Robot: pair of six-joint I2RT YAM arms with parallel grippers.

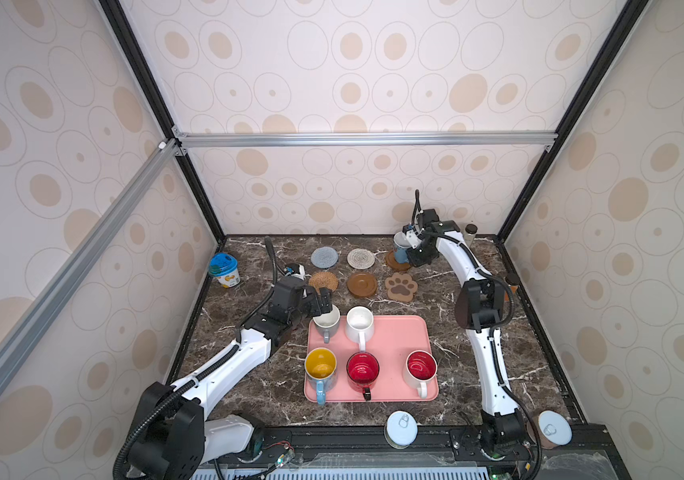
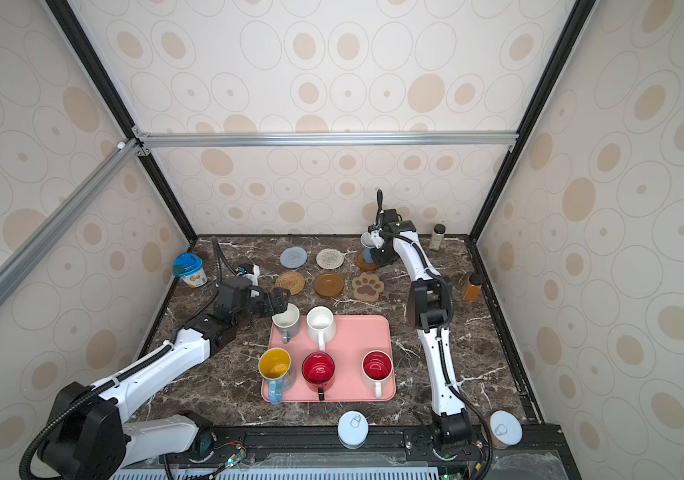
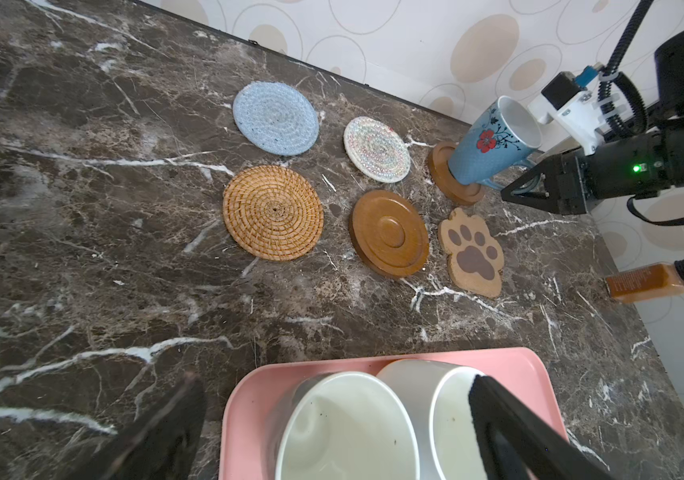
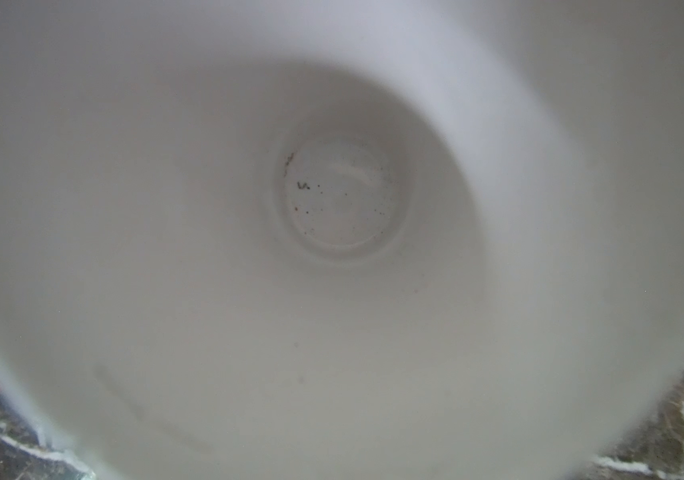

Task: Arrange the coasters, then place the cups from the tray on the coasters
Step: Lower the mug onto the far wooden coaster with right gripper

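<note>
Blue mug (image 3: 485,145), floral, upright with its base on the far disc (image 3: 460,193), at the right end of the back coaster row. The right gripper (image 3: 515,190) is closed narrow on the mug's handle; the right wrist view is filled by the mug's pale inside. Coasters lie flat on the marble table (image 1: 248,374) in two rows of three, none touching: at the back, knit mat (image 1: 324,257), cream mat (image 1: 361,258) and the far disc; in front, rattan mat (image 1: 323,281), near disc (image 1: 362,284) and paw mat (image 1: 401,286). Tray (image 1: 402,336) lies nearer than the rows and holds five upright mugs: grey mug (image 1: 326,324) and white mug (image 1: 360,322) side by side at its far left, yellow-lined mug (image 1: 320,365), red mug (image 1: 362,370) and red-lined mug (image 1: 421,368) along its near edge. The left gripper (image 1: 324,306) stands wide open at the grey mug's far rim, one finger outside the tray, gripping nothing. Periphery: tub (image 1: 224,270) at the far left; two bottles (image 2: 437,237) at the right edge; two can lids (image 1: 401,428) at the near edge
</note>
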